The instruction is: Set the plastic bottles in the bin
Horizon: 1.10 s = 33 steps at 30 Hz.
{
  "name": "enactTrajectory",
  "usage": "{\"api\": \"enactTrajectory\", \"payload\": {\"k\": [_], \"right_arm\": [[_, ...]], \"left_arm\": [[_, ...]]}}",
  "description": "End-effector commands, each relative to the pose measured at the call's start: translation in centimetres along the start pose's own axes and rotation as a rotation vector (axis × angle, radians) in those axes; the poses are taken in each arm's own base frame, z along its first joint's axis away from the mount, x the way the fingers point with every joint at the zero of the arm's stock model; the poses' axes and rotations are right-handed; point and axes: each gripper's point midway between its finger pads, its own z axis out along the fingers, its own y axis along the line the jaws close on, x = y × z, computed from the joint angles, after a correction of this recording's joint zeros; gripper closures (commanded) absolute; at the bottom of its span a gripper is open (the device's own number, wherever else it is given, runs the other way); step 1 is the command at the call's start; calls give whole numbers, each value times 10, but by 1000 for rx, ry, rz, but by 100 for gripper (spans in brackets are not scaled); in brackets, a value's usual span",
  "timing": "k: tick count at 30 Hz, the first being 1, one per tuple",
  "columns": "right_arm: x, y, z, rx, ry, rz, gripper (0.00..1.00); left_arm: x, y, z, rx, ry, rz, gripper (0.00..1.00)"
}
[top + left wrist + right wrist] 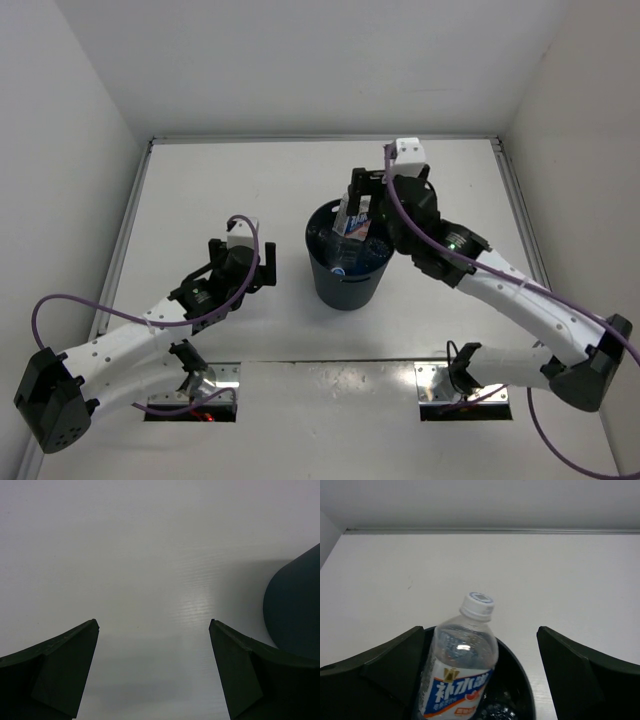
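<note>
The dark grey bin (345, 287) stands mid-table. A clear plastic bottle (353, 214) with a blue-and-white label and white cap stands tilted in it, its top above the rim. In the right wrist view the bottle (462, 662) leans by the left finger, inside the bin's rim (521, 677). My right gripper (366, 196) hovers over the bin's far side, jaws wide open around the bottle (480, 630). Other bottles (345, 262) lie lower in the bin. My left gripper (266, 268) is open and empty (153, 623) just left of the bin (295, 610).
White walls enclose the table on the left, back and right. A metal strip (320, 139) runs along the far edge. Two base mounting plates (215, 385) sit at the near edge.
</note>
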Motion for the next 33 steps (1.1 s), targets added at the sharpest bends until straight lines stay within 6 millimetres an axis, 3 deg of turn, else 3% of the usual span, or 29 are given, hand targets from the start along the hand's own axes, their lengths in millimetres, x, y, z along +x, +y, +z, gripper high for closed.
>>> {"api": "enactTrajectory", "payload": {"k": [1,3,7,14,22,27,33], "right_arm": [[-18,-39,-20,160,-62,71,4],[-21,-59,-30,239,-76,118,1],[3,-99,-46,401,-4,166,0],[55,-127,-70,426,193,233,0],[107,-131,-93,366,394,278,0],[120,-121,-103,291,472,320,0],[133,-134,-115,323,500,342,0]], "left_arm": [[-7,-5,-1,19,-32,-19,1],[-7,-5,-1,19,-32,-19,1],[-8,-8,-1,30,-36,-24,1],[-4,-3,2,-2,-23,-8,1],[-8,1,1,-34,-36,-41,1],[-18,0,-4,3,-98,-65,1],[-27,13,-12,-21,-180,-96,1]]}}
